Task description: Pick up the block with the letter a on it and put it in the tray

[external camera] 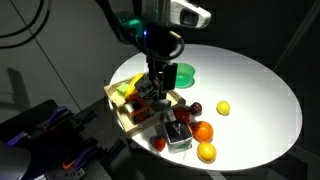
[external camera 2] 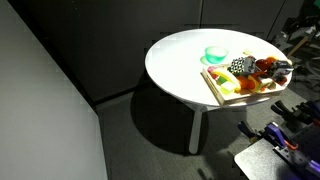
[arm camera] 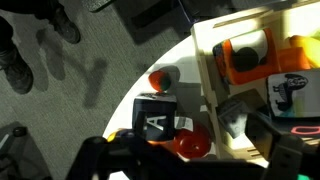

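The block with the letter A (arm camera: 155, 120) is a dark cube with its white letter facing up. It lies on the white table just outside the tray's wooden rim (arm camera: 207, 60). A red fruit (arm camera: 193, 145) touches its side. In an exterior view the block (external camera: 178, 135) sits near the table's front edge, beside the light-wood tray (external camera: 118, 108). My gripper (external camera: 157, 92) hangs over the tray's edge, open and holding nothing. In the wrist view its dark fingers (arm camera: 190, 168) fill the bottom edge, close to the block and the red fruit.
A green bowl (external camera: 183, 73) stands behind the tray. Orange fruits (external camera: 203, 131) (external camera: 206, 152), a yellow one (external camera: 223, 107) and a dark red one (external camera: 195, 108) lie round the block. The tray (external camera 2: 213, 85) holds several pieces. The table edge is close to the block.
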Robot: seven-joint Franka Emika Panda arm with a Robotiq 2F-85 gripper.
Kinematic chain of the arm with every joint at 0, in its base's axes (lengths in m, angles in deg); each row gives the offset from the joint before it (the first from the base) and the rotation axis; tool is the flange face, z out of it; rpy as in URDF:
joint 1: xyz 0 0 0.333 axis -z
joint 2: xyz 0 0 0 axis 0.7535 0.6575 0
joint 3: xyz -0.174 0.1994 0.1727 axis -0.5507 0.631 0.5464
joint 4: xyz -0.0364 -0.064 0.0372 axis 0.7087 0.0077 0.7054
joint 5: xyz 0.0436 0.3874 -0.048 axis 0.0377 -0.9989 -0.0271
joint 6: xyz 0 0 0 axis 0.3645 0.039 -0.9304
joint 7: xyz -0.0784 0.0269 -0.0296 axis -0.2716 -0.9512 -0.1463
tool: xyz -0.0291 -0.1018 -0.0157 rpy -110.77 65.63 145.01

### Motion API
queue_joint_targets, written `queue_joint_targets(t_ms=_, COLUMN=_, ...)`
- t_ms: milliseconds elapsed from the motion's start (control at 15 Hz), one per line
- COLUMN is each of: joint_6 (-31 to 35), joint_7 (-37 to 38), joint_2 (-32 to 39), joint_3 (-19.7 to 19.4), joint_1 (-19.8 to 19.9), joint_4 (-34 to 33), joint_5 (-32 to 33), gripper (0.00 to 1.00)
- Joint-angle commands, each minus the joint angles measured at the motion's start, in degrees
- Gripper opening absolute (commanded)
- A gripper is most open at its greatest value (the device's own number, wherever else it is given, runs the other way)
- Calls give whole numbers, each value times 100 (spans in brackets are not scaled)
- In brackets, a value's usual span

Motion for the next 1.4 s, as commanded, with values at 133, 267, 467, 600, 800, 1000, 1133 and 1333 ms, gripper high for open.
queue_joint_targets(t_ms=133, joint_6=728, joint_7=-392, joint_2=501, joint_3=-101, joint_1=104, joint_4=-48, joint_5=-63, gripper=100)
queue_joint_targets(t_ms=267, joint_6=1043, joint_7=-421, joint_2=705, joint_3=-114, joint_1=125, joint_4=-41, joint_5=-100, gripper=100)
queue_joint_targets(t_ms=467, joint_6=1487, joint_7=-436, joint_2=1036, joint_3=-107, joint_1=158, joint_4=-57, joint_5=-132, gripper=100)
queue_joint_targets(t_ms=600, joint_6=1702, joint_7=-474, joint_2=1237, joint_3=-94, joint_1=185, joint_4=-76, joint_5=-182, gripper=100)
queue_joint_targets(t_ms=800, joint_6=1929, joint_7=-478, joint_2=1524, joint_3=-69, joint_1=191, joint_4=-163, joint_5=-218, gripper=100)
queue_joint_targets(t_ms=1000, joint_6=2027, joint_7=-461, joint_2=1730, joint_3=-62, joint_1=196, joint_4=-249, joint_5=-244, gripper=100)
queue_joint_targets(t_ms=1133, joint_6=2022, joint_7=-458, joint_2=1843, joint_3=-70, joint_1=208, joint_4=-316, joint_5=-255, gripper=100)
queue_joint_targets(t_ms=1333, joint_6=1978, joint_7=-469, joint_2=1988, joint_3=-81, joint_1=239, joint_4=-428, joint_5=-257, gripper=100)
